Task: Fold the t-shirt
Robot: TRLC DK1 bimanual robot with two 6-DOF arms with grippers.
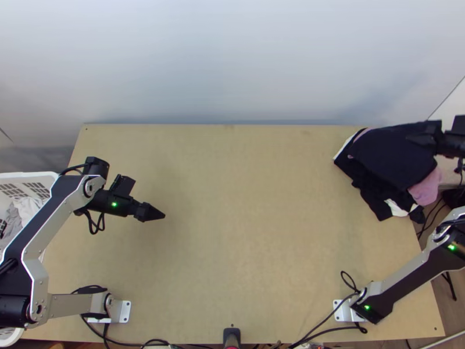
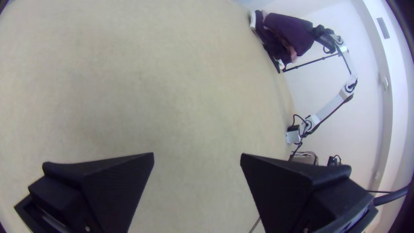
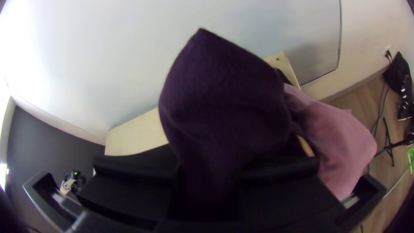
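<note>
My left gripper [image 1: 156, 213] is over the left part of the table; in the left wrist view the gripper [image 2: 197, 159] stands open with bare wood between its fingers. At the table's back right corner, my right gripper [image 1: 421, 138] is shut on a dark t-shirt [image 1: 386, 152]. In the right wrist view, a bunched part of the dark cloth [image 3: 224, 95] comes up between the fingers of the right gripper [image 3: 209, 172]. The shirt hangs over a pile of black, white and pink cloth [image 1: 427, 187]; how it is folded cannot be told.
A white basket [image 1: 29, 175] with grey and white cloth stands off the table's left edge. The wooden table [image 1: 244, 221] lies bare between the arms. Cables run along its near edge, and a pale wall [image 1: 232, 64] rises behind it.
</note>
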